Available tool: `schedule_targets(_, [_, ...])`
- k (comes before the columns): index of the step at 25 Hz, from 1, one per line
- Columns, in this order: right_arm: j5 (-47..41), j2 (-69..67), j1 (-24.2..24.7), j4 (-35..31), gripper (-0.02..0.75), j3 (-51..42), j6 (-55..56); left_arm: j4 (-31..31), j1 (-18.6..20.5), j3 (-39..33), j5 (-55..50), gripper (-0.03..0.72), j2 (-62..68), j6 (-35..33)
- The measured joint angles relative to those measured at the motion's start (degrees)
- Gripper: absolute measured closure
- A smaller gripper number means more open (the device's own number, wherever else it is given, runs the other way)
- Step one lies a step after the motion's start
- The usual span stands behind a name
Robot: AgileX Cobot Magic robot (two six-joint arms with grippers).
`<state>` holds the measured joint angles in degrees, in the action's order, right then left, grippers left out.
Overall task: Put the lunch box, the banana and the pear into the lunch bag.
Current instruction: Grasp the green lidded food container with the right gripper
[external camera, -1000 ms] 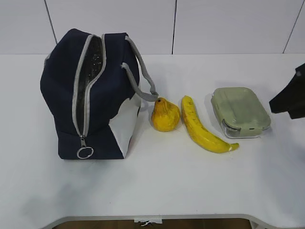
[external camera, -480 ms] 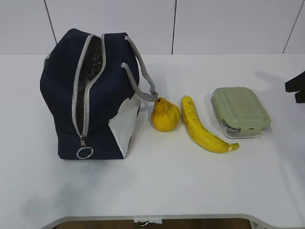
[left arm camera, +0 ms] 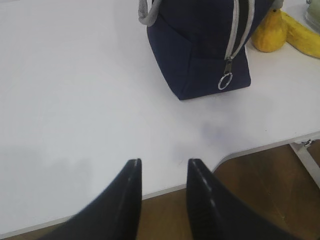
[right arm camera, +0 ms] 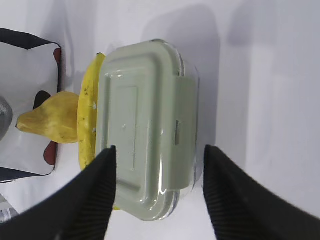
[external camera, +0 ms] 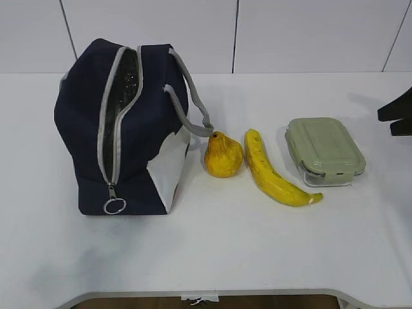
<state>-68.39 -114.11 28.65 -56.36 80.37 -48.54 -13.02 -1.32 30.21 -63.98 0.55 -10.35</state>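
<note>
Standing unzipped at the table's point(external camera: 212, 251) left, the lunch bag point(external camera: 122, 122) has the pear point(external camera: 223, 155), banana point(external camera: 273, 170) and lunch box point(external camera: 325, 150) lined up to its right. To the right of the box hangs the right gripper point(right arm camera: 159, 150), fingers spread wide, holding nothing. Near the front edge, the left gripper point(left arm camera: 164, 167) is parted and empty.

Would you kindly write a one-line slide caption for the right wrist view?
Open right hand poised beside the green-lidded lunch box, with banana and pear beyond it.
</note>
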Motion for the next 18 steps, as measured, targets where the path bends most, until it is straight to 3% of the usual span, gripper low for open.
schedule_targets(7, [0.0, -5.1, 0.0, -1.96, 0.122, 0.27, -0.71, 0.0, 0.0, 0.0, 0.0, 0.449, 0.0, 0.0])
schedule_targets(10, [0.11, -7.61, -0.21, -5.26, 0.111, 1.36, -1.7, 0.0, 0.0, 0.0, 0.0, 0.449, 0.0, 0.0])
schedule_targets(18, [0.61, -12.71, -4.67, -6.48, 0.121, 4.58, -2.69, 0.0, 0.0, 0.0, 0.0, 0.449, 0.0, 0.0])
